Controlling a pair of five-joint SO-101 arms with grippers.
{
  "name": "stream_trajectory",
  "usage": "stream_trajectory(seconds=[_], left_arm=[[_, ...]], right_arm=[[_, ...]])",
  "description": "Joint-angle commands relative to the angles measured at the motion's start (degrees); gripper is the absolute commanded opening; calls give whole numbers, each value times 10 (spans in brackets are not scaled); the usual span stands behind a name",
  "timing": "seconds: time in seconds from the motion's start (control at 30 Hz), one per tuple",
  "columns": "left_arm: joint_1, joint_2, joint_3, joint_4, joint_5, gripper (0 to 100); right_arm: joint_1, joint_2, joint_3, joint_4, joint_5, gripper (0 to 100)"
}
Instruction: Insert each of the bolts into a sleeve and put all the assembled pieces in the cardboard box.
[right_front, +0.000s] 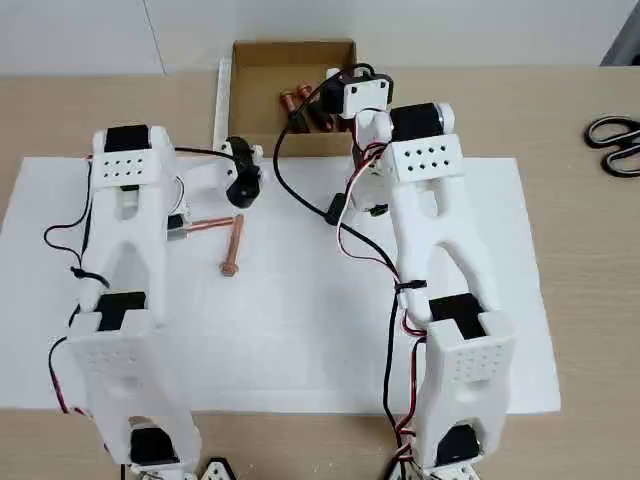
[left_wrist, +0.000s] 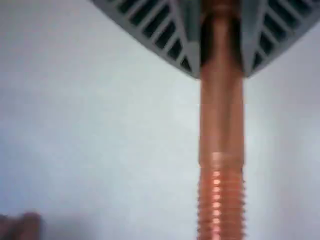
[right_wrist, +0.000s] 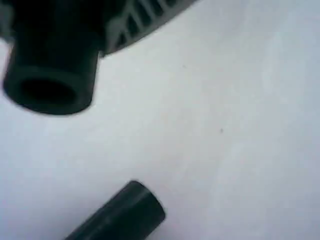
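White foam sheet (right_front: 300, 340) covered most of the pale wooden table (right_front: 570, 200), and both arms stood over it. The left gripper (left_wrist: 221, 60) was clamped on a copper-coloured threaded metal bolt (left_wrist: 221, 150). Its shank ran straight out from between the jaws, with the threads at the far end. The right gripper (right_wrist: 70, 25) held a black cylindrical sleeve (right_wrist: 50, 80) with its open bore facing away from the jaws. A second bolt (right_front: 233, 248) lay loose on the sheet, near the held bolt's tip and beyond the left jaws. A second sleeve (right_wrist: 125, 212) lay on the sheet, apart from the right jaws. The brown cardboard box (right_front: 250, 70) stood beyond both grippers, with copper-and-black assembled pieces (right_front: 300, 105) already inside.

The mating of bolt and sleeve was not yet under way. Mating them would call for bringing the threaded tip and the bore onto one line, then sliding them together without either grip slipping.

From above, the right arm's white links lay over its jaws, so the gap between tip and bore could not be judged. The second sleeve was cut off at the picture's edge. A blurred coppery patch at the edge of the left wrist view might have been the second bolt, but that could not be told. The pieces in the box overlapped too much to count.
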Motion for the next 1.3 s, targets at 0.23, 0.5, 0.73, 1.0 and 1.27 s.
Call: stream_trajectory(seconds=[0.23,0.5,0.73,1.0,1.27], left_arm=[[4,66,-5,-85,-78,8],[0,76,-40,-84,-20,124],[0,76,-175,-10,19,122],[-1,76,-356,69,132,122],[-1,76,-472,70,627,126]], right_arm=[[-3,-31,-3,7,5,4],[-3,-31,-3,7,5,4],[-3,-31,-3,7,5,4],[-3,-34,-3,6,5,4],[0,-34,-3,6,5,4]])
